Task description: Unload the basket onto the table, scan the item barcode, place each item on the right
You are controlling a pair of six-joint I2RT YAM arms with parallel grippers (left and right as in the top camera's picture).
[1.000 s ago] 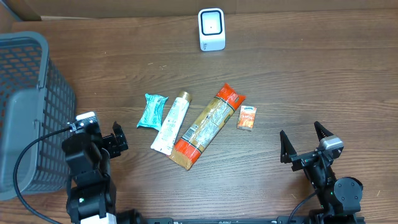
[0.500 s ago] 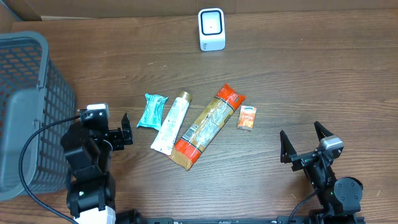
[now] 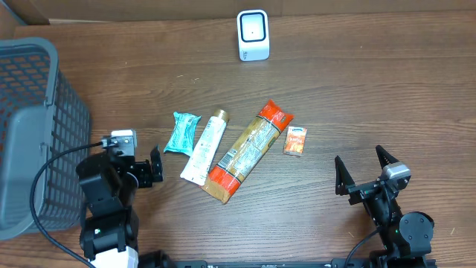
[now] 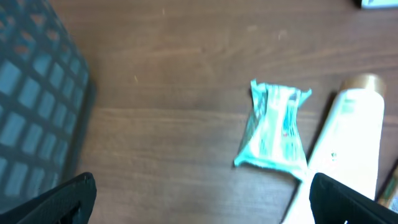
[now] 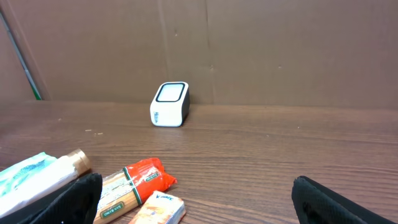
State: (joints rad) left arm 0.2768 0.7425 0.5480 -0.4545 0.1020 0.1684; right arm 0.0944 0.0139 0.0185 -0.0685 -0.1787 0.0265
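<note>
Left gripper (image 3: 151,170) has swung toward the teal packet (image 3: 181,132) at its one o'clock, wide open and empty; right gripper (image 3: 360,165) is still, also open and empty. Next: reach, close on it.

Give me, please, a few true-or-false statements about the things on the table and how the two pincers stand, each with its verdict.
1. The left pincer is open and holds nothing. True.
2. The teal packet lies in the basket. False: it lies on the table, beside the white tube.
3. The scanner stands upright, apart from the other items. True.
4. The right pincer is shut on the small orange box. False: it is open and empty, and the box lies on the table beside the long packet.
</note>
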